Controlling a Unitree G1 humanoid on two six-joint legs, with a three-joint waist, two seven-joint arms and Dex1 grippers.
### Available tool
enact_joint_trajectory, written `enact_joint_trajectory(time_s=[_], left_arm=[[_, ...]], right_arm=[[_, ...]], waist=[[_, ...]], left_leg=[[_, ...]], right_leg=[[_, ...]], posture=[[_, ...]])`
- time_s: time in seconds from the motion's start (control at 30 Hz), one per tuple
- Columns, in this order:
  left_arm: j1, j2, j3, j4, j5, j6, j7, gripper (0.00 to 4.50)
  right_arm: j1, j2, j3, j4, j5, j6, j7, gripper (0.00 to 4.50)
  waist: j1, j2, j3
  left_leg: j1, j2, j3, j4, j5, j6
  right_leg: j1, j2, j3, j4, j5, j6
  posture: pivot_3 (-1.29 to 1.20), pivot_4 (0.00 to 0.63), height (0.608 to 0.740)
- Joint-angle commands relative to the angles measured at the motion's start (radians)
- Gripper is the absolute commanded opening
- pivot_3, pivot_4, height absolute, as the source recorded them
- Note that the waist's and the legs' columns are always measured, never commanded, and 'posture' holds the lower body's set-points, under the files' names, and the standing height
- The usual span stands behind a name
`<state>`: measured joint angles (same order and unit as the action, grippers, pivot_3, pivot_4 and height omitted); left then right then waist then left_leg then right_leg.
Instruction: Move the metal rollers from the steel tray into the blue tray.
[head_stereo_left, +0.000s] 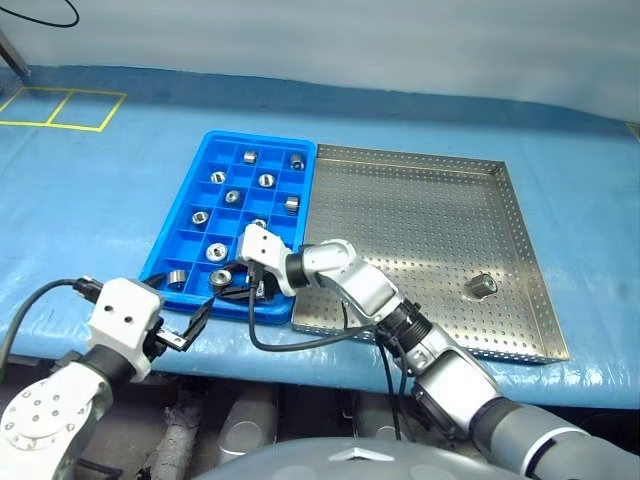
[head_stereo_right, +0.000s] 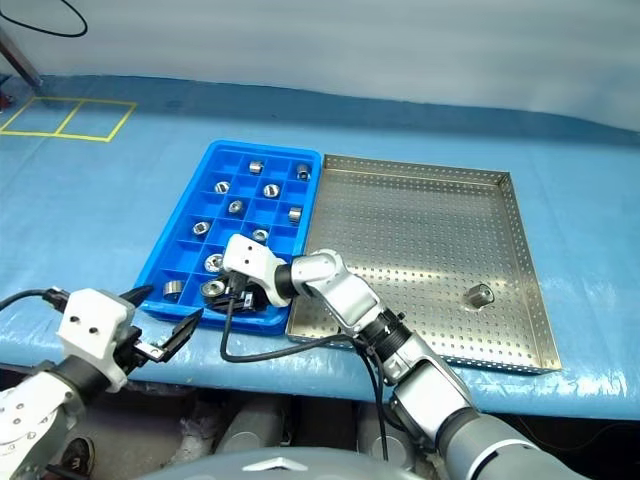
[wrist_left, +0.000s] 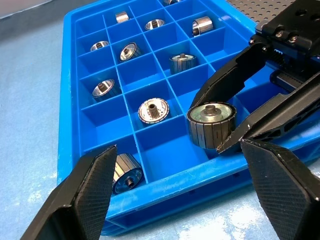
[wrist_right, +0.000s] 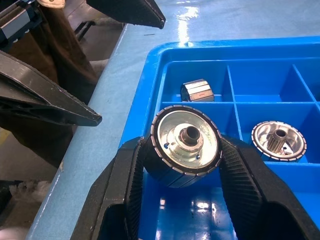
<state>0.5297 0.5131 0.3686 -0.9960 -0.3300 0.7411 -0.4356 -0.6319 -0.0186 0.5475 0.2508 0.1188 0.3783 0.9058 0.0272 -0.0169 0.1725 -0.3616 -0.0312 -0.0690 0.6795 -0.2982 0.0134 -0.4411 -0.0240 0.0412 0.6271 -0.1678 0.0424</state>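
Left fingers spread wide, right fingers clamping a roller over blue tray, no readable markings

Right gripper reaching across to the left, fingers clamped around a roller; left gripper fingers spread wide, level

Blue table cover w/ yellow tape squares.
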Motion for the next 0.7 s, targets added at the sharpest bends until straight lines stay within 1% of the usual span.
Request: enact_joint_trajectory(time_s=[0.03, 0.2, 0.27, 0.3, 0.4, 0.6, 0.7], left_arm=[[-0.013, 0.009, -0.008, -0.027, 0.000, -0.006, 0.005, 4.34], [-0.025, 0.014, -0.014, -0.020, 0.001, -0.005, 0.003, 4.34], [-0.028, 0.015, -0.015, -0.019, 0.001, -0.005, 0.003, 4.34], [-0.029, 0.015, -0.016, -0.018, 0.001, -0.005, 0.002, 4.34], [-0.031, 0.017, -0.016, -0.016, 0.001, -0.006, 0.001, 4.34], [-0.042, 0.019, -0.022, -0.010, 0.000, -0.007, -0.002, 4.34], [-0.070, 0.023, -0.047, -0.003, -0.007, -0.009, -0.007, 4.34]], right_arm=[[-0.019, 0.012, -0.028, -0.022, 0.002, -0.016, -0.004, 1.85], [-0.015, -0.006, -0.028, -0.033, 0.002, -0.009, 0.010, 1.85], [-0.012, -0.012, -0.026, -0.038, 0.002, -0.010, 0.015, 2.57], [-0.011, -0.014, -0.026, -0.040, 0.000, -0.015, 0.015, 2.79], [-0.005, -0.014, -0.033, -0.045, -0.006, -0.040, -0.001, 3.73], [-0.002, -0.011, -0.059, -0.056, -0.002, -0.051, -0.017, 3.73], [0.003, -0.021, -0.099, -0.104, 0.012, -0.036, -0.041, 3.73]], waist=[[-0.001, 0.000, 0.000], [-0.004, 0.000, 0.000], [-0.005, 0.000, 0.000], [-0.006, 0.000, 0.000], [-0.008, 0.000, 0.000], [-0.009, 0.000, 0.000], [-0.008, 0.000, 0.000]], left_leg=[[0.000, 0.000, 0.000, 0.000, 0.000, 0.000], [0.000, 0.000, 0.000, 0.000, 0.000, 0.000], [0.000, 0.000, 0.000, 0.000, 0.000, 0.000], [0.000, 0.000, 0.000, 0.000, 0.000, 0.000], [0.000, 0.000, 0.000, 0.000, 0.000, 0.000], [0.000, 0.000, 0.000, -0.001, 0.000, 0.000], [0.000, 0.000, 0.000, -0.001, 0.000, 0.000]], right_leg=[[0.000, 0.000, 0.000, 0.000, 0.000, 0.000], [0.000, 0.000, 0.000, 0.000, 0.000, 0.000], [0.000, 0.000, 0.000, 0.000, 0.000, 0.000], [0.000, 0.000, 0.000, 0.000, 0.000, 0.000], [0.000, 0.000, 0.000, 0.000, 0.000, 0.000], [0.000, 0.000, 0.000, 0.000, 0.000, 0.000], [0.000, 0.000, 0.000, 0.000, 0.000, 0.000]], posture=[[0.18, 0.150, 0.740], [0.18, 0.150, 0.740], [0.18, 0.150, 0.740], [0.18, 0.150, 0.740], [0.17, 0.150, 0.740], [0.16, 0.150, 0.740], [0.16, 0.150, 0.740]])
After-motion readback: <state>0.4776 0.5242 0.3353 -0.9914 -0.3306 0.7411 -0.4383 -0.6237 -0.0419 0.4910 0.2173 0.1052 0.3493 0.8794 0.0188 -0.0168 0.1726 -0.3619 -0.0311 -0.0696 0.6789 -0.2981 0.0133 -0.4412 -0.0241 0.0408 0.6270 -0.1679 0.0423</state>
